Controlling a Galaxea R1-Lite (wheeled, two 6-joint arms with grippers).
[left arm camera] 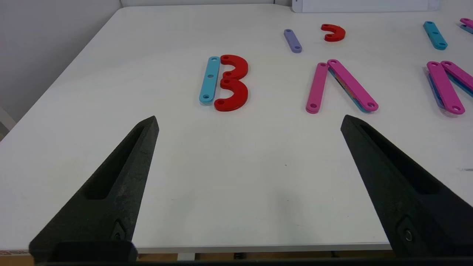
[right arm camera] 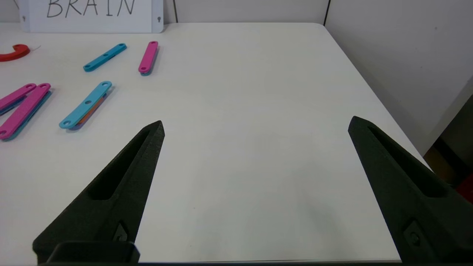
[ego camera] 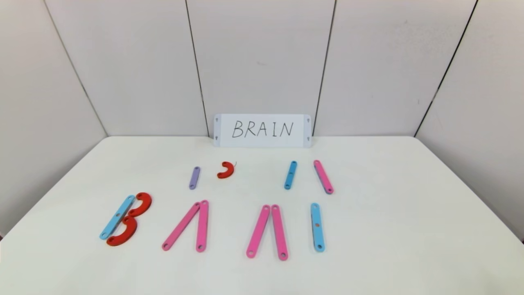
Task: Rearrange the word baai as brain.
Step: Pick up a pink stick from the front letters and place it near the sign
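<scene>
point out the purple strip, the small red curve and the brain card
purple strip (ego camera: 194, 178): head view, middle of strip.
small red curve (ego camera: 226, 170): head view, on its arc.
brain card (ego camera: 262, 130): head view, centre of card.

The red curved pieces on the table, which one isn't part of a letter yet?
The small red curve lying alone in the far row, beside the purple strip. The other two red curves are stacked against the blue strip and form the B.

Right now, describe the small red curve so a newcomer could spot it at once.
Start at the white BRAIN card standing at the table's far edge. Just in front of it, slightly toward the robot's left, lies the small red curve, beside a short purple strip. It is the only red piece lying alone; the other reds form the B.
</scene>
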